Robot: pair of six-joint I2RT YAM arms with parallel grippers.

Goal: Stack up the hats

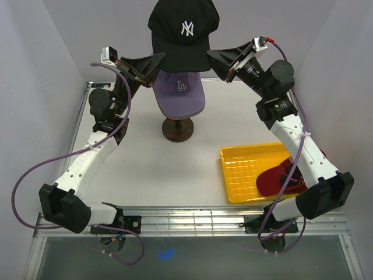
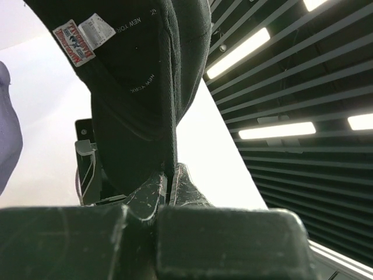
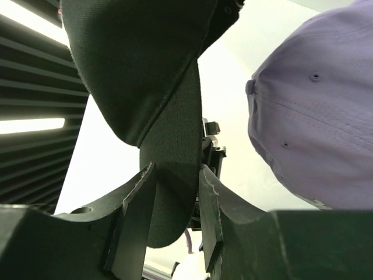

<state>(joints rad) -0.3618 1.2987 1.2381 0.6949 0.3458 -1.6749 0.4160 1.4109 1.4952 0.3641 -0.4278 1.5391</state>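
Left fingers (image 2: 187, 189) pinch and right fingers (image 3: 137, 201) straddle opposite edges of the black NY cap (image 1: 183, 32).

NY cap (image 1: 183, 32) hangs above the LA cap (image 1: 179, 93) on the stand (image 1: 178, 129), back middle — tray (image 1: 245, 169) is front-right, third cap (image 1: 274, 179) in it.

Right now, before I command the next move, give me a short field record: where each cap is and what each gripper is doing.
raised cap: black fabric baseball cap with white NY logo, up in the air between both grippers
left gripper: shut on the black cap's edge
right gripper: fingers either side of the cap's fabric; firm grip unclear
directly below: lavender fabric cap with LA logo, sitting over a dark round wooden base
tray: yellow grid-bottomed plastic tray, right side of the table, holding a red fabric cap
other caps: none in view
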